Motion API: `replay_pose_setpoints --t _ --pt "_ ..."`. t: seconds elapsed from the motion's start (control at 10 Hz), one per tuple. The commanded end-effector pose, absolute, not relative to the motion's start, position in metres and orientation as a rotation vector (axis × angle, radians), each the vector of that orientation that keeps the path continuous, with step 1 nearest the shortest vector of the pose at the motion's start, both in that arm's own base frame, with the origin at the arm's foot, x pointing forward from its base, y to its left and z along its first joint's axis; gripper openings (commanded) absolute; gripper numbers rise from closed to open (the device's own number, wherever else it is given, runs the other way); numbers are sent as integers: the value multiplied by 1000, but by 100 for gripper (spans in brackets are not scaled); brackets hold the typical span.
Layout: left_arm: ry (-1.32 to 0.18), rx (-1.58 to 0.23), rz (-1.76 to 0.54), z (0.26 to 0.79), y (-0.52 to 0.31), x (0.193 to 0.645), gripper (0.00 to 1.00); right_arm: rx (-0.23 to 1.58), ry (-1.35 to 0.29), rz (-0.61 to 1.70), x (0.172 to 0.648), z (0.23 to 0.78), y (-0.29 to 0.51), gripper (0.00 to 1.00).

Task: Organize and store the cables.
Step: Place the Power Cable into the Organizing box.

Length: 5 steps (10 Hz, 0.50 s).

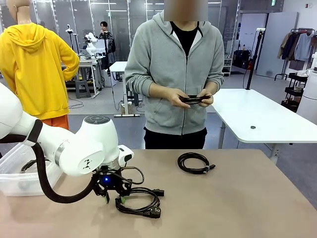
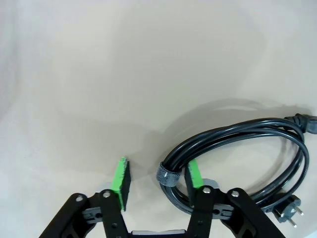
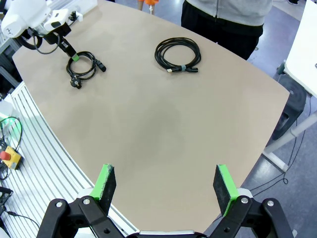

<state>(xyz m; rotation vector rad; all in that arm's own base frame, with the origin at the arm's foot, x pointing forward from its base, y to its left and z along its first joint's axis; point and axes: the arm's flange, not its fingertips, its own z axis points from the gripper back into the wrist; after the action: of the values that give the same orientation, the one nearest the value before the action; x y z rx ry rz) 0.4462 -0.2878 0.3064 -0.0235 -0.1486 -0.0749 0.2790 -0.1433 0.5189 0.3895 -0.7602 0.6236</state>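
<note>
- Left gripper (image 1: 111, 192), over the beige table's (image 1: 247, 208) near-left part: jaws partly spread and not clamped, straddling the strapped edge of a coiled black cable with chunky plug (image 2: 237, 141).
- Second coiled black cable (image 1: 194, 162): on the table's far middle.
- Person's hands (image 1: 174, 96), beyond the table's far edge, hold a third black coil (image 1: 192, 99).
- Right gripper (image 3: 166, 181): wide open, empty, above the table.

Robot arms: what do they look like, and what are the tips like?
The left arm is white rounded shells with a grey cap, a thick black hose and a blue light near the wrist. The left end effector and right end effector are black bolted linkages, each with two green fingers faced with black pads.
</note>
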Motion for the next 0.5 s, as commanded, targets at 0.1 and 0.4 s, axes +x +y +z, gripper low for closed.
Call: replay_pose_setpoints --t 0.1,0.4 --pt "-145 9 -79 301 -298 450 0 395 -767 640 279 519 -144 100" --pt "-141 29 -55 307 -301 448 0 395 -767 640 279 519 -144 100"
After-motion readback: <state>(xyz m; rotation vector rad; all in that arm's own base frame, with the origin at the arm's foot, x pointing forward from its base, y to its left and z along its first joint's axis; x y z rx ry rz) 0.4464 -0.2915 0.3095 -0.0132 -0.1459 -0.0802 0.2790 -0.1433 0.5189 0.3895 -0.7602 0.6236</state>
